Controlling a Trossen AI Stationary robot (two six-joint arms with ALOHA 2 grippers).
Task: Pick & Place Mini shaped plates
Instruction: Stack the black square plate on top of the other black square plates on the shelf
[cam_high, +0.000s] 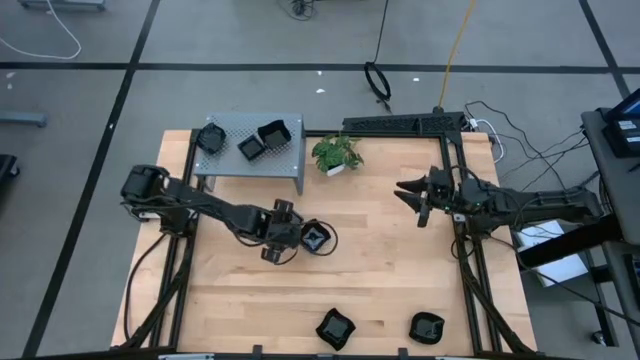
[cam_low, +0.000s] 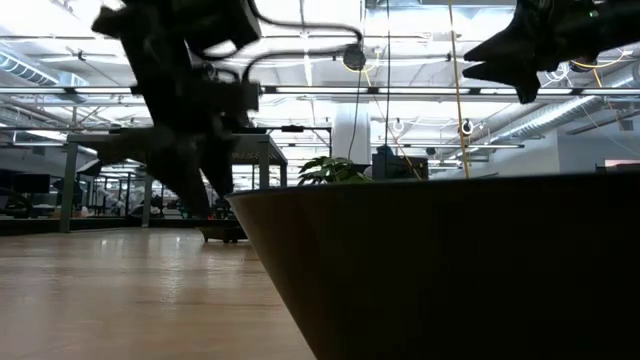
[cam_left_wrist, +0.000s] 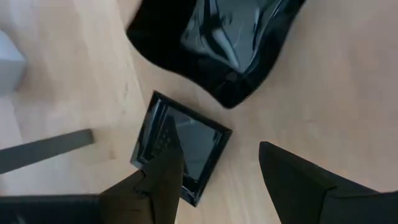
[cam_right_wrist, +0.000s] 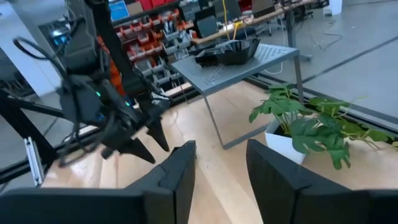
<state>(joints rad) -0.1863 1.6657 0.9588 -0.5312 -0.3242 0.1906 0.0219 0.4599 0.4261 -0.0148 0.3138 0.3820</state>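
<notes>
Your wooden table (cam_high: 380, 260) fills the middle of the high view. At its upper left stands the grey perforated stand (cam_high: 252, 152), carrying three black mini plates (cam_high: 250, 146) on top: one at the left edge, two toward the right. The potted plant (cam_high: 337, 154) sits just right of the stand. The left arm reaches in from the left to frame centre, where the left gripper (cam_high: 300, 236) hovers low over a square mini plate (cam_high: 317, 238) on the wood. In the left wrist view its jaws stand wide, one finger (cam_left_wrist: 163, 180) overlapping the square plate's (cam_left_wrist: 181, 148) near edge, the other on bare wood, with a second glossy black wavy-edged plate (cam_left_wrist: 214, 40) just beyond. The right gripper (cam_high: 415, 195) waits raised at right of centre, pointing toward the plant, its fingers apart with nothing between them. Two more plates (cam_high: 336, 327) lie near the bottom edge of the frame, well apart from the arms. Risk, as you judge it: the straddle looks off-centre, so closing could push the square plate sideways into its neighbour or pinch only a rim. The glossy rim may slip and tilt out on the lift. At the stand, space on top is partly taken, so a careless release could land on another plate or off the edge.
</notes>
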